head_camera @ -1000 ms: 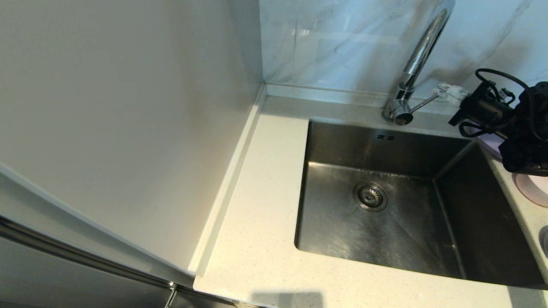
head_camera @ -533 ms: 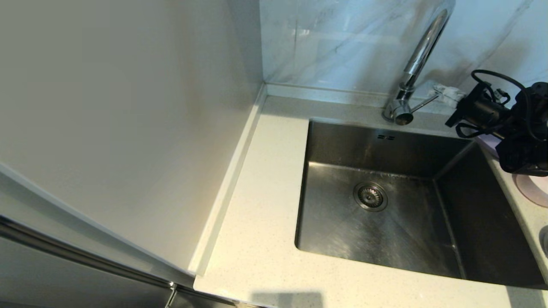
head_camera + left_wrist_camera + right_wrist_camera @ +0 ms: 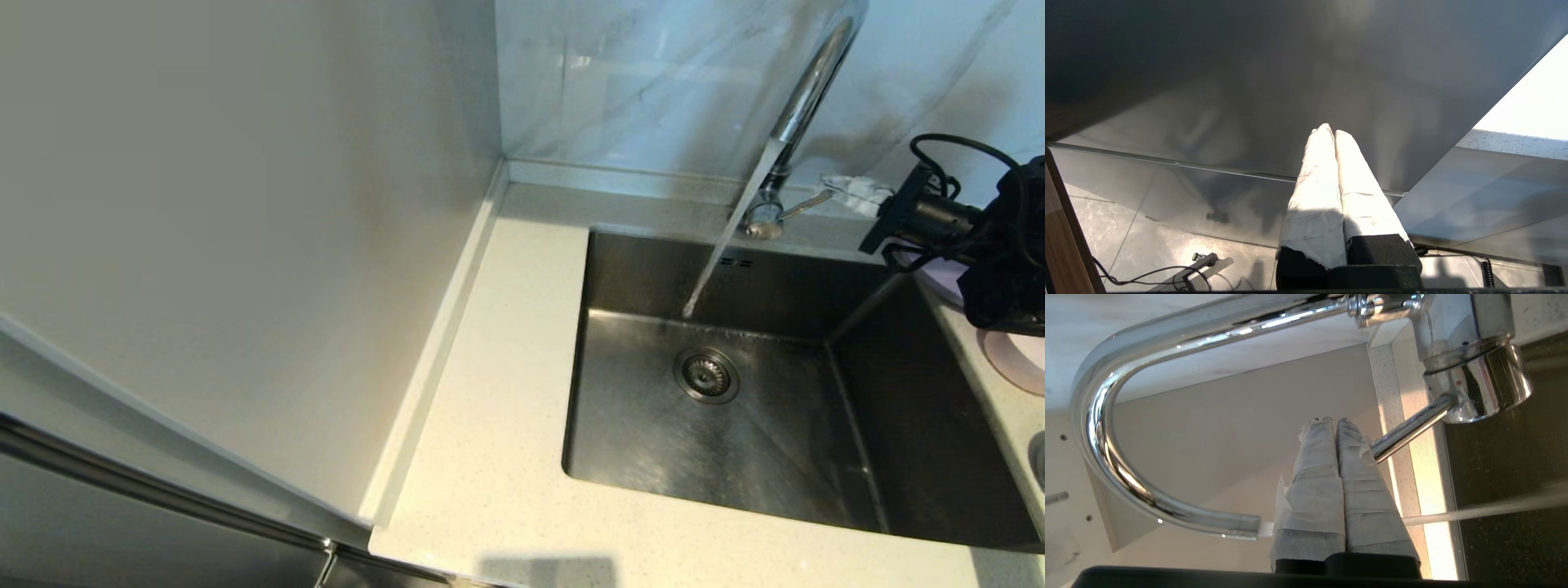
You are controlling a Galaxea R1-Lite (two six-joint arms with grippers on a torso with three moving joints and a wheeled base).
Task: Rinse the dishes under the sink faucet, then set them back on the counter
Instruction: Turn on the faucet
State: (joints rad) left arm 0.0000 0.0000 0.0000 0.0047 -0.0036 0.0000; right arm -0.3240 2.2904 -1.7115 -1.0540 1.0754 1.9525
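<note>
Water runs from the chrome faucet (image 3: 804, 90) in a slanted stream (image 3: 718, 253) into the steel sink (image 3: 637, 457). My right gripper (image 3: 833, 188) is shut and holds nothing. In the right wrist view its wrapped fingertips (image 3: 1349, 428) rest against the end of the faucet's side lever (image 3: 1408, 435). To the right of the sink, on the counter (image 3: 498, 408), stand the dishes: a lilac plate (image 3: 939, 282) partly under my arm, a pale pink bowl (image 3: 1016, 359), and a greyish rim (image 3: 1038, 457) at the picture's edge. My left gripper (image 3: 1329, 130) is parked above counter level, shut and empty.
A grey-veined marble wall (image 3: 653, 82) rises behind the faucet and a plain beige panel (image 3: 245, 204) closes off the left side. A low raised edge (image 3: 441, 343) runs along the counter's left. The drain strainer (image 3: 706, 376) sits mid-basin.
The faucet lever has turned under my right gripper and water has started flowing into the sink. The right wrist shifted slightly to the right. Nothing else moved.
</note>
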